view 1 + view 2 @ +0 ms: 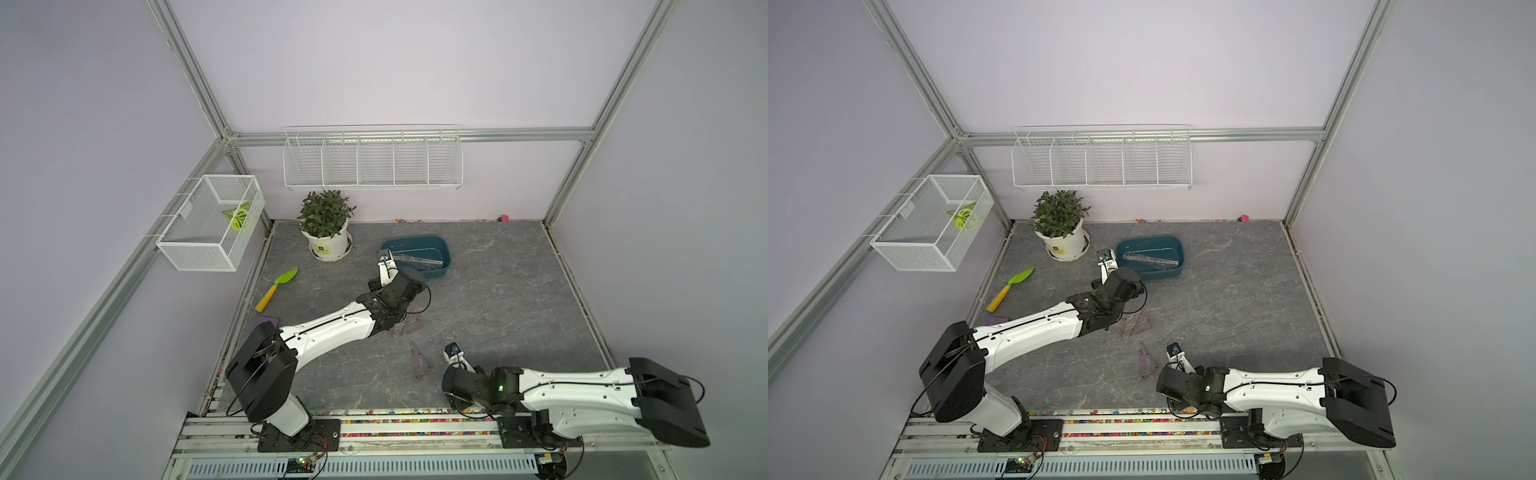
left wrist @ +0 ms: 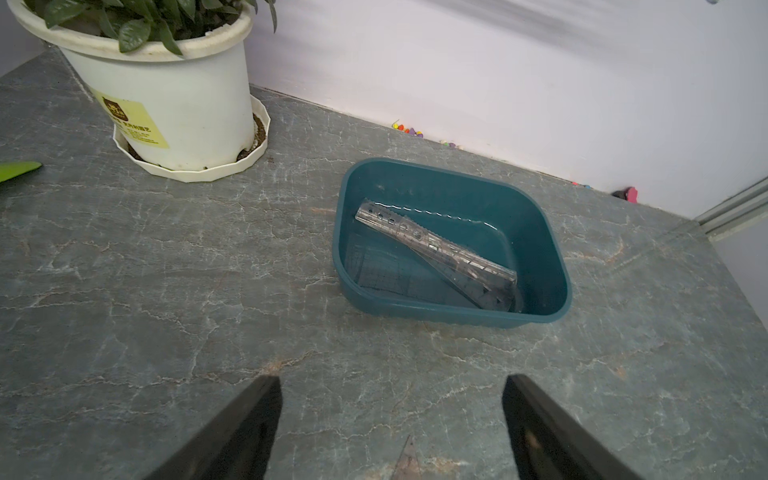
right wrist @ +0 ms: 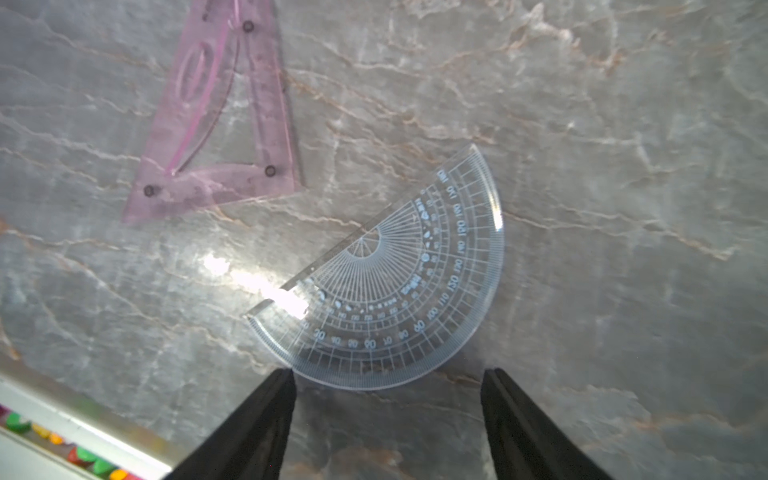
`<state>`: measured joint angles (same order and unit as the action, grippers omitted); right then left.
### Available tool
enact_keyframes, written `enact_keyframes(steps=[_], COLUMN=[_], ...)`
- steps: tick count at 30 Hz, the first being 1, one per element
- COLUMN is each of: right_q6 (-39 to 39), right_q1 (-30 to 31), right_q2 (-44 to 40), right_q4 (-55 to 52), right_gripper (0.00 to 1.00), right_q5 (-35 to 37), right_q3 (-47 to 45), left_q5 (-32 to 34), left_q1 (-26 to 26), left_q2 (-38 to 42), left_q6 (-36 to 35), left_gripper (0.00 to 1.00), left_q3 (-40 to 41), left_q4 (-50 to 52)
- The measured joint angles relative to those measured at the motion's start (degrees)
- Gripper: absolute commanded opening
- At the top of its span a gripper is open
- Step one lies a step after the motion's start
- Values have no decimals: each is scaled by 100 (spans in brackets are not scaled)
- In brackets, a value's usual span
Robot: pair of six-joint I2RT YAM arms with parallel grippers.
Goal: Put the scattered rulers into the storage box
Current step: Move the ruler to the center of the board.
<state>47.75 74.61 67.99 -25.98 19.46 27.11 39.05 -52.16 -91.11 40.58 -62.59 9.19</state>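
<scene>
The storage box (image 2: 555, 266), dark teal, sits on the grey desk (image 1: 498, 291) near the back wall, to the side of a white plant pot (image 2: 166, 104). A straight ruler (image 2: 436, 245) lies slanted inside it, over another clear piece (image 2: 386, 270) marked with grid lines.

The left gripper (image 2: 390, 378) hangs above the desk a little short of the box. Its jaws are spread wide and hold nothing. The tip of a triangle (image 2: 409, 455) shows on the desk below it.

The right gripper (image 3: 388, 372) is near the front edge, also spread apart and empty. A bluish protractor (image 3: 395, 282) lies flat on the desk with its curved edge right at the fingertips; whether they touch it cannot be told. A purple triangle (image 3: 270, 124) lies flat just beyond it, apart from it. A green trowel (image 1: 278, 286) lies near the desk's left edge.
</scene>
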Motion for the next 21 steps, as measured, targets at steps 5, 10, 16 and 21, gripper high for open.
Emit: enact_keyframes(steps=[5,10,16,21], right_q6=[24,247,299,179], right_q1=[13,13,-275,-793], right_q2=[111,195,212,208], right_q4=[92,2,-35,-4], right_gripper=[78,71,64,57], right_q5=[85,310,450,446], right_q3=[17,70,76,74], left_q5=[-111,-227,-422,-586], left_q1=[0,11,94,170], left_q2=[-42,-44,-44,-44], left_q6=[-83,-83,-83,-81], left_gripper=[89,89,89,89], left_q3=[-22,-22,-22,-22], left_q4=[17,17,11,7])
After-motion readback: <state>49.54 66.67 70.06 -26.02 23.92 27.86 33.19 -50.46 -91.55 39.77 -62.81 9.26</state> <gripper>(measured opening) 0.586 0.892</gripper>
